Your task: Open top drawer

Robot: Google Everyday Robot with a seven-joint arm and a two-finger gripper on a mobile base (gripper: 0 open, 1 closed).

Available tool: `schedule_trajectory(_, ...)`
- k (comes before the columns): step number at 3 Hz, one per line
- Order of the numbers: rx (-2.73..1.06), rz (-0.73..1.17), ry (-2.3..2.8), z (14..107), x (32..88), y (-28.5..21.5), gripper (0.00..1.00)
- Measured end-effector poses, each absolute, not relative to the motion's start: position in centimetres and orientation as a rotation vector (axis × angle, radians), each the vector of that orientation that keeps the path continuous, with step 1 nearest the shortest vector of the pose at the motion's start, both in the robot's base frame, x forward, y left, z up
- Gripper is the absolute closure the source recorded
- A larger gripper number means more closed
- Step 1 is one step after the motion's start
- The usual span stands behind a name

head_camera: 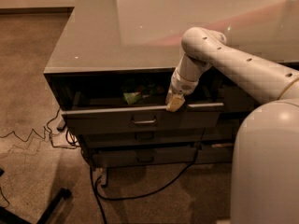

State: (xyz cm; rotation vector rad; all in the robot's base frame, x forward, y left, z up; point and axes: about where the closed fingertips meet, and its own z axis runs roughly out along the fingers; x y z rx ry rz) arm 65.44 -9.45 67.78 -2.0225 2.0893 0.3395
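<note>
Jaws' state I cannot tell; gripper [175, 104] is at top drawer [107, 121] rim. Drawer looks stiff, heavy; its handle [144, 121] seems the better hold.

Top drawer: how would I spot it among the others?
Find the big grey countertop; a stack of drawers sits under its front edge. The top drawer is the highest one, with the arm's yellowish tool at its upper rim. Unlike the lower drawers, it stands pulled out, showing something green inside.
</note>
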Motion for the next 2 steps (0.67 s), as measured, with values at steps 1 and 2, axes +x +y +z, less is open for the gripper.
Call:
schedule_trajectory(1,-1.958,0.309,2.098,69.49,64.61,-10.26,1.00)
schedule_trajectory(2,-1.958,0.309,2.098,69.48,64.61,-10.26,0.81)
